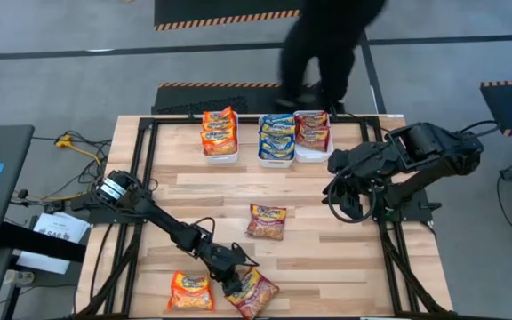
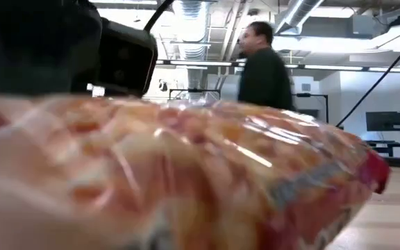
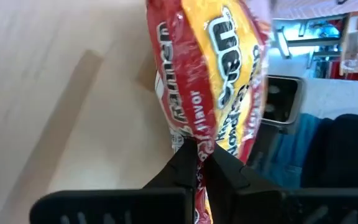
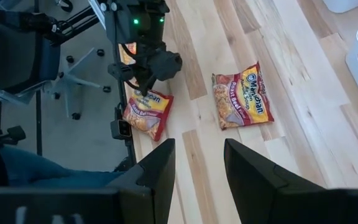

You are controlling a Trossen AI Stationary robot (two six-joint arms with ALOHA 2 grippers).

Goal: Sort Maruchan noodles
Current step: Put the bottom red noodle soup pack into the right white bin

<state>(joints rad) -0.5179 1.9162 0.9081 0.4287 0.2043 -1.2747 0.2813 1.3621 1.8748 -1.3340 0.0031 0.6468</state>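
The high view looks straight down on the whole wooden table (image 1: 345, 240); the low view sits at tabletop height, so close to a dark red packet (image 2: 186, 173) that it fills most of the picture. The left wrist view looks along its fingers (image 3: 185, 165) at that same packet (image 3: 213, 74) from very near. The right wrist view looks across the table from farther off, sharing that packet (image 4: 146, 111) too.

three bins (image 1: 275, 142) along the table's (image 1: 345, 267) far edge, packets (image 1: 268, 221) nearer
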